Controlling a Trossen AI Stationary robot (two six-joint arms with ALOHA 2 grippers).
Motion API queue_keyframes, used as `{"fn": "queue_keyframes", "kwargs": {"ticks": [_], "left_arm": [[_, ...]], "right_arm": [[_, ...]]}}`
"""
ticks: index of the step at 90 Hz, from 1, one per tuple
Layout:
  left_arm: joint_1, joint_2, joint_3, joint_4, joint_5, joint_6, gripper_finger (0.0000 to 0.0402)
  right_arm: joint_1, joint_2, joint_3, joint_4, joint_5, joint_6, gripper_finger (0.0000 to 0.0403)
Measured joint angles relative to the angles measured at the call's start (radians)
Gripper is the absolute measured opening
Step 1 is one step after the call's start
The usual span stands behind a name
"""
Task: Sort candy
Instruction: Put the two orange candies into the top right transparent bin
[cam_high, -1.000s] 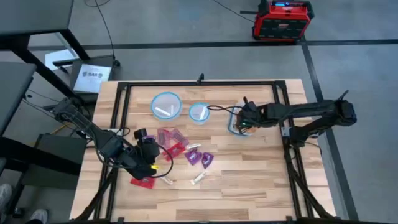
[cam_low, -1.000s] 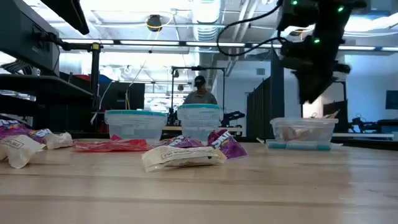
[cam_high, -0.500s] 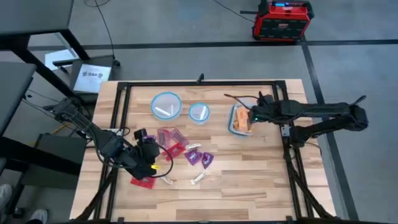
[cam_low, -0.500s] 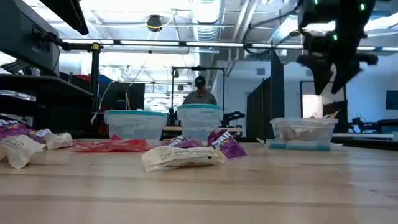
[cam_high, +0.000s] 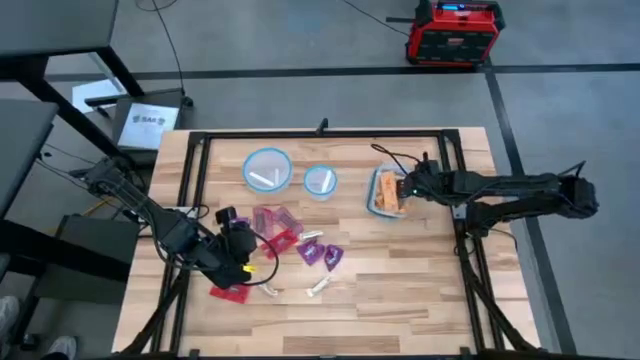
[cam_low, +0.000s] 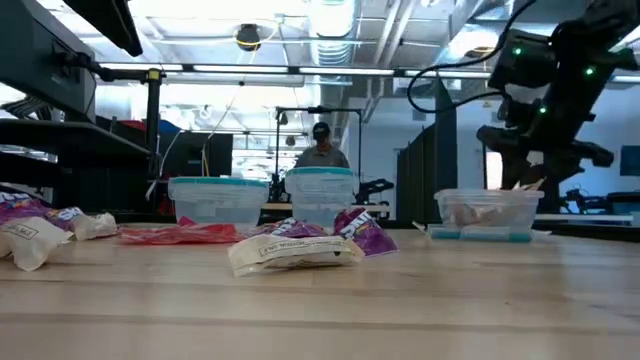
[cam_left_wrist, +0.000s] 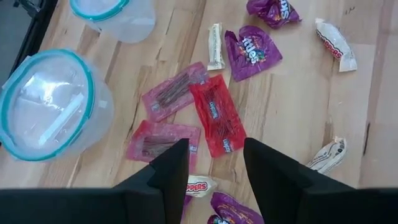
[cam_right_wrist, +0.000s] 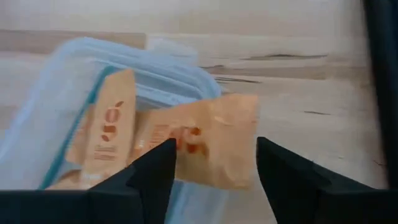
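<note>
The candy lies loose on the table's left half: red packets (cam_left_wrist: 216, 115), pink ones (cam_left_wrist: 173, 93), purple ones (cam_left_wrist: 252, 53) and white sticks (cam_left_wrist: 336, 45). My left gripper (cam_high: 240, 262) hangs open above the red packets, touching none (cam_left_wrist: 214, 168). At the right stands a rectangular blue-rimmed container (cam_high: 385, 192) holding orange packets (cam_right_wrist: 106, 127). One orange packet (cam_right_wrist: 211, 146) rests across its rim. My right gripper (cam_high: 407, 187) stands open just right of that container, its fingers apart before the packet (cam_right_wrist: 216, 165).
A large round container (cam_high: 267, 168) with a white stick in it and a small round one (cam_high: 320, 181) stand at the far middle. One red packet (cam_high: 228, 293) lies near the left front. A person stands in the room beyond the table (cam_low: 321, 145).
My right gripper has drawn back from above the rectangular container toward the table's right edge and come lower. The orange packets in the container, covered by it before, now show. My left arm has kept still.
</note>
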Motion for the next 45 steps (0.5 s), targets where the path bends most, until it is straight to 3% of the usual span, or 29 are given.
{"fn": "queue_keyframes", "kwargs": {"ticks": [21, 45], "left_arm": [[0.0, 0.0, 0.0, 0.0, 0.0, 0.0, 0.0139], [0.0, 0.0, 0.0, 0.0, 0.0, 0.001, 0.0139]], "right_arm": [[0.001, -0.002, 0.003, 0.005, -0.007, -0.126, 0.0018], [0.009, -0.002, 0.142, -0.064, -0.004, -0.386, 0.0002]]}}
